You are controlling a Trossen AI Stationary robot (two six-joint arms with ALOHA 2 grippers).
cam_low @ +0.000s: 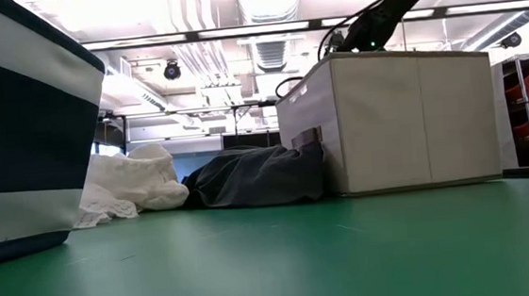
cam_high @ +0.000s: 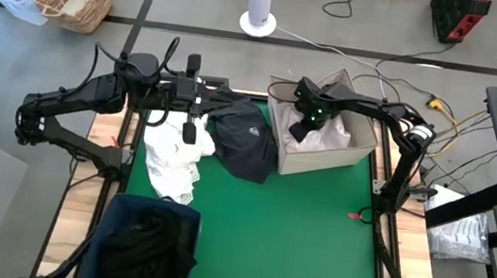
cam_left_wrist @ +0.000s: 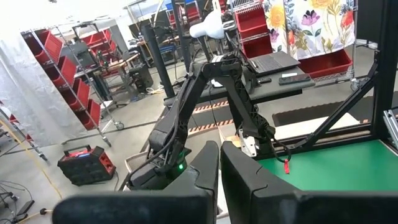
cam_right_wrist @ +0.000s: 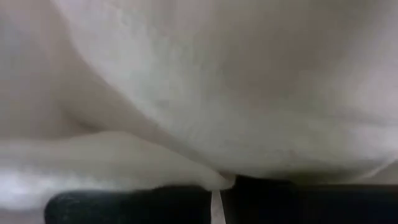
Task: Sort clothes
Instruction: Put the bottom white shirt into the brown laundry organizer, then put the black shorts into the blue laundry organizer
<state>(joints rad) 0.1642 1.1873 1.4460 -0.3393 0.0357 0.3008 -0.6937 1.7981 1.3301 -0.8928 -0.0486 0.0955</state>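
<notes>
The left arm reaches in from the table's left edge, forearm level along the far edge, and its left gripper [cam_high: 189, 132] hangs there with fingers [cam_left_wrist: 239, 180] pressed together — only a thin slit between them. The right arm bends in from the far right corner, elbow raised; its right gripper [cam_high: 299, 126] points steeply down — fingers not readable

White clothes [cam_high: 173, 160] lie left of the box [cam_high: 353, 154].
</notes>
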